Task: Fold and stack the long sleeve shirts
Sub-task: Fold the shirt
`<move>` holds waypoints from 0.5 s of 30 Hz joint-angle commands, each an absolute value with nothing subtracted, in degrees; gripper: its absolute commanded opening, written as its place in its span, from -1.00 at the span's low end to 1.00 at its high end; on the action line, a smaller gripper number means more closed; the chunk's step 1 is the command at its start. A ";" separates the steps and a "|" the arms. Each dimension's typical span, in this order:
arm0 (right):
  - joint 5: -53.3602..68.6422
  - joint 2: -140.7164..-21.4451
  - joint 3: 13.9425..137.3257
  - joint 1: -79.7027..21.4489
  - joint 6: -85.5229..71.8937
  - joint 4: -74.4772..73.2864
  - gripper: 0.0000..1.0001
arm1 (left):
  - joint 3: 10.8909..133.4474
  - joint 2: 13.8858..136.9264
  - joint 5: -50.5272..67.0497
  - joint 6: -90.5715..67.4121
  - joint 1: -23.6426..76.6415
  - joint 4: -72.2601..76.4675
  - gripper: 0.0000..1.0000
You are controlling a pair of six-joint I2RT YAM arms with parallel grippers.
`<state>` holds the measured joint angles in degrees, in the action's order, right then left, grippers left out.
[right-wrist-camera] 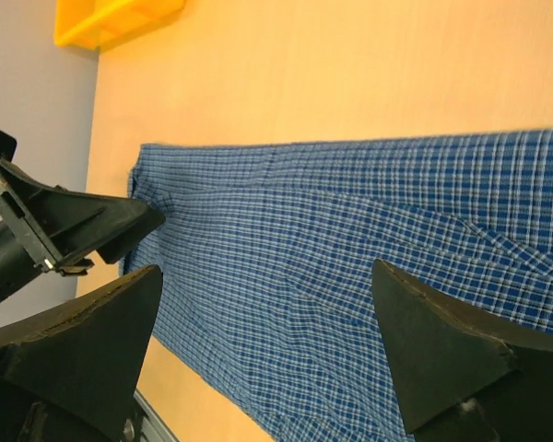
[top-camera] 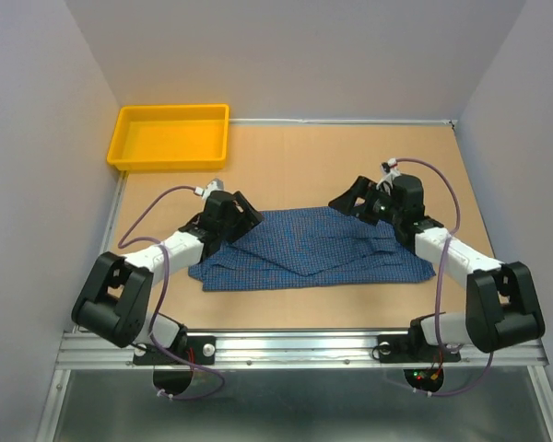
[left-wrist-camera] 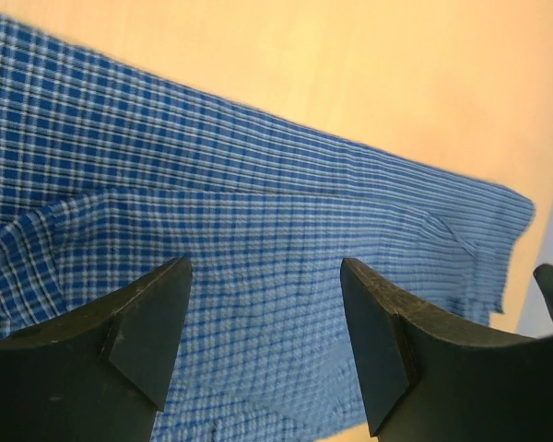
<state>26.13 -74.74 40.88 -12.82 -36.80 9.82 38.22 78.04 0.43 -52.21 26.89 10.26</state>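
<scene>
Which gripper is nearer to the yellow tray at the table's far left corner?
Left. The left gripper is over the shirt, its end nearest the yellow tray; the right gripper is over the opposite end.

Black-and-white arms [top-camera: 180, 244], lilac cables [top-camera: 140, 214]

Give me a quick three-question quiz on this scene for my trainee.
1. True or false: the right gripper is clamped on the shirt.
2. Where does the tray sit? A. far left corner; B. far right corner; C. near edge, centre.
3. Fill in: the jaws of the left gripper stand ____.
Key: 1. False: its jaws stand open over the shirt. 2. A. 3. open.
</scene>
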 commanded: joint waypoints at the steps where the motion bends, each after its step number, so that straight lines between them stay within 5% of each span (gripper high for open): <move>1: 28.57 -77.25 35.70 -12.57 -38.76 21.79 1.00 | 36.48 80.59 -1.40 -54.66 26.02 17.05 0.54; 15: 29.79 -86.76 22.94 -1.32 -38.33 33.22 0.99 | 18.11 71.91 0.44 -63.72 14.42 22.25 0.50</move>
